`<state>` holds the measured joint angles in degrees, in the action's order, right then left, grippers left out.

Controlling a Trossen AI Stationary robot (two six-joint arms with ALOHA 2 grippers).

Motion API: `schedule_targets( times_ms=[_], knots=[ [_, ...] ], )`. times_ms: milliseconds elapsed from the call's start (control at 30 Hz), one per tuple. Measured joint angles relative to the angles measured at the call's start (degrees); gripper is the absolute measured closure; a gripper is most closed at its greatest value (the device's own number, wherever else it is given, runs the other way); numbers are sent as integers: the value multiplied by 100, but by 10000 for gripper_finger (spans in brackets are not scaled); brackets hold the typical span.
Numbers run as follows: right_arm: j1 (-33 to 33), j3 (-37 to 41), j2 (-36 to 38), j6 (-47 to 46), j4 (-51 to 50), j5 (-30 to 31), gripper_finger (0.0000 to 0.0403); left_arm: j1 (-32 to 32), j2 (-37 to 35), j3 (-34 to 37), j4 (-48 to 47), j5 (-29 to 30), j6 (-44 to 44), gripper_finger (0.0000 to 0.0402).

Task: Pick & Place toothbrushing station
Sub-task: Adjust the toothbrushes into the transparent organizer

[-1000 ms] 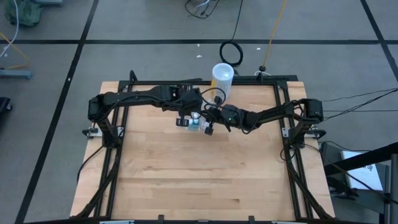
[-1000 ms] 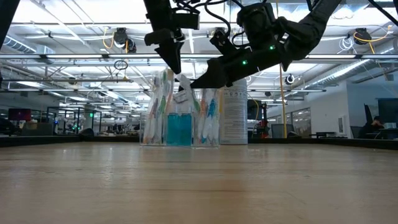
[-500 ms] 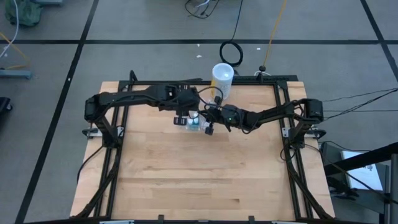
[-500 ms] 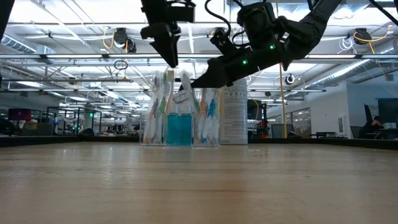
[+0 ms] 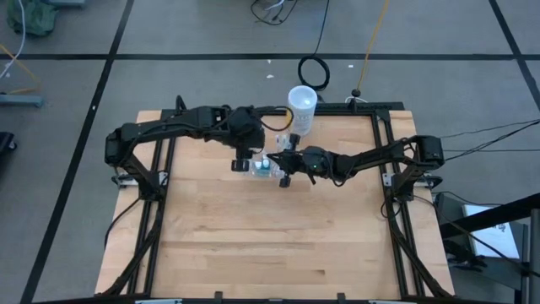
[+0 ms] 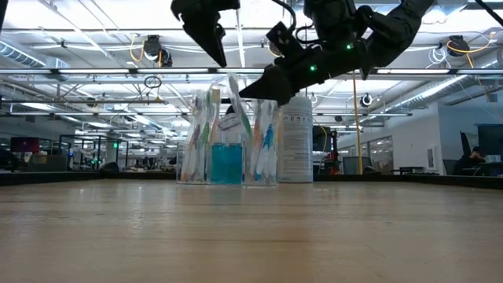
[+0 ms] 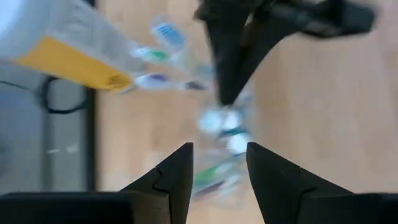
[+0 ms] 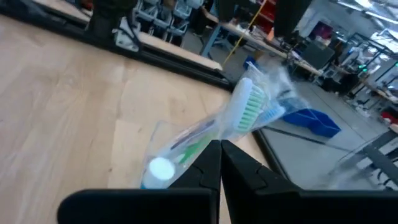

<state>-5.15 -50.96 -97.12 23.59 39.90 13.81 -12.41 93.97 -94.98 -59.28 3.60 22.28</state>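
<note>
The toothbrushing station is a clear holder with several upright toothbrushes and a teal tube, standing on its base at the table's far middle. My left gripper hangs open above the station, clear of the brush tops; its wrist view looks down on the brushes. My right gripper is shut, slanting down from the right with its tip beside the top of a white toothbrush. Its wrist view shows the holder just past the fingertips. My right gripper's shut fingertips stand right beside the upper part of the white toothbrush, coming in slantwise from the table's right and above. I cannot tell whether they touch it. The station stays standing on the table.
A taller white canister with a yellowish label stands just behind and to the right of the station, close to the right arm. The table's near half is bare wood. Black frame rails run along the table's sides.
My left gripper has risen from among the brush tops to well above the station and shifted slightly toward the table's left. My right gripper has risen a little beside the station. The station has stayed in place.
</note>
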Motion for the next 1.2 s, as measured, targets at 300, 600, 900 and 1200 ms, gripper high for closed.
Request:
schedule_targets(
  times_ms=[300, 600, 900, 1200],
  knots=[
    [117, 7, 29, 852, -109, 223, 403, -61, 133, 0, 584, -131, -2298, 249],
    [152, 7, 29, 1229, -212, 417, 403, -12, 165, 0, 511, -47, 947, 250],
    [152, 7, 29, 1312, -297, 399, 403, 219, 186, 0, 490, 210, 3290, 250],
    [226, 7, 29, 1387, -160, 395, 403, 344, 181, 177, 491, 248, 4226, 250]
  ],
)
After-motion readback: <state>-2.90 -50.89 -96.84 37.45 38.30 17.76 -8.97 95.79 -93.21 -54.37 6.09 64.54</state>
